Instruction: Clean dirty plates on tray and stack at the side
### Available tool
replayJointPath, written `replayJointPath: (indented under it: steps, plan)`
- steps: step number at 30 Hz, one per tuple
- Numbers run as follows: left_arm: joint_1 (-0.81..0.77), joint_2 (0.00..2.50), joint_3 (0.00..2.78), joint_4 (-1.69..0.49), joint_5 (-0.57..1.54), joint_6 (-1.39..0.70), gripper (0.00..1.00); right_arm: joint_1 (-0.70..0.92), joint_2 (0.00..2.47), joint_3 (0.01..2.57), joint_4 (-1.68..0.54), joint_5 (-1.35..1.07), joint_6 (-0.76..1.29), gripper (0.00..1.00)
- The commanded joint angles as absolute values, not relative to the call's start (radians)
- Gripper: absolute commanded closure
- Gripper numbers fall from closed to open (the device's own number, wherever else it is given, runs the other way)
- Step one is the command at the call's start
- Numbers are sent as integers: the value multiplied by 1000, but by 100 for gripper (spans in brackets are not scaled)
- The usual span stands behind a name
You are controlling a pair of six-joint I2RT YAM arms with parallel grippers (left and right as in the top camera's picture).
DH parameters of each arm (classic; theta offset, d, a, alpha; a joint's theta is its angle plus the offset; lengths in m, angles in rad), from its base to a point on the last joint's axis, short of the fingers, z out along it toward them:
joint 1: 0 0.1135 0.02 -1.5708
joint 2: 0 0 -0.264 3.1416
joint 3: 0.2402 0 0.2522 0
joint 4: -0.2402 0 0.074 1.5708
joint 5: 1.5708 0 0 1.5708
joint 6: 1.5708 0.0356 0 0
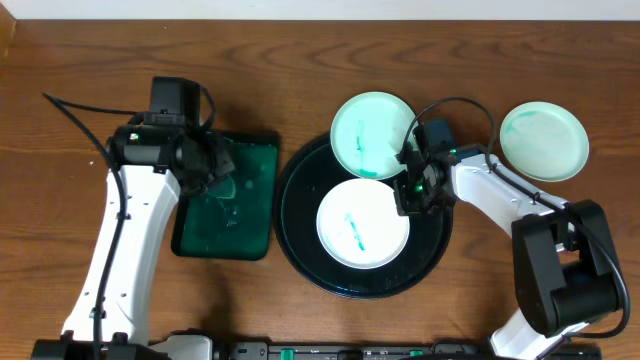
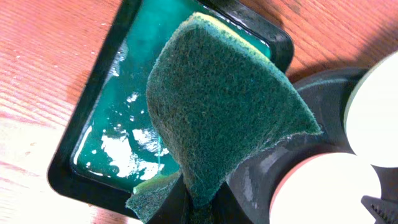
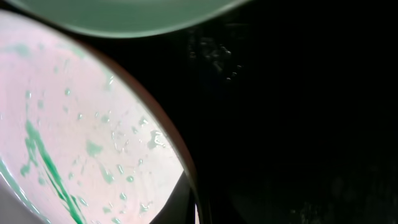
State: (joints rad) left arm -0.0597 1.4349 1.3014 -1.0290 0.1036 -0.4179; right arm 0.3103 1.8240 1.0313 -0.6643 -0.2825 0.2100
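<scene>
A white plate (image 1: pixel 362 224) streaked with green lies in the middle of the round black tray (image 1: pixel 300 240). A mint plate (image 1: pixel 372 135) with green smears rests on the tray's far rim. My right gripper (image 1: pixel 412 192) sits at the white plate's right edge. In the right wrist view its fingers (image 3: pixel 198 208) close over the rim of the white plate (image 3: pixel 74 137). My left gripper (image 1: pixel 205 160) is shut on a dark green sponge (image 2: pixel 224 106) and holds it above the black basin (image 2: pixel 93 99) of green water. A faintly smudged mint plate (image 1: pixel 543 141) lies on the table at the right.
The rectangular basin (image 1: pixel 190 245) stands just left of the tray, almost touching it. The tray (image 2: pixel 323 93) and the white plate (image 2: pixel 329 193) show at the right of the left wrist view. Cables run from both arms over the table.
</scene>
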Motion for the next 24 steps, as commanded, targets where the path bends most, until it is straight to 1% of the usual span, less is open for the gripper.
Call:
replayJointPath:
  steps: [1,4,8,16,18,20,22,24]
  plan:
    - [-107,1462,1307,-1031,120,-419,93,315,1863,1020,-639,-87,376,99]
    - [-148,1492,1303,-1032,71,-435,93,318,1863,1020,-640,-87,377,99]
    - [-174,1546,1298,-1027,-116,-519,93,323,1863,1020,-646,-87,377,99]
    - [-174,1578,1306,-1017,-120,-529,93,323,1863,1020,-646,-87,369,99]
    - [-174,1578,1312,-1016,-67,-529,93,323,1863,1020,-646,-87,369,99]
    - [-174,1578,1313,-1008,58,-524,93,323,1863,1020,-646,-87,361,99]
    - [-185,1581,1312,-985,229,-513,93,323,1863,1020,-646,-87,358,99]
    - [-215,1582,1304,-951,316,-511,93,323,1863,1020,-645,-87,358,99]
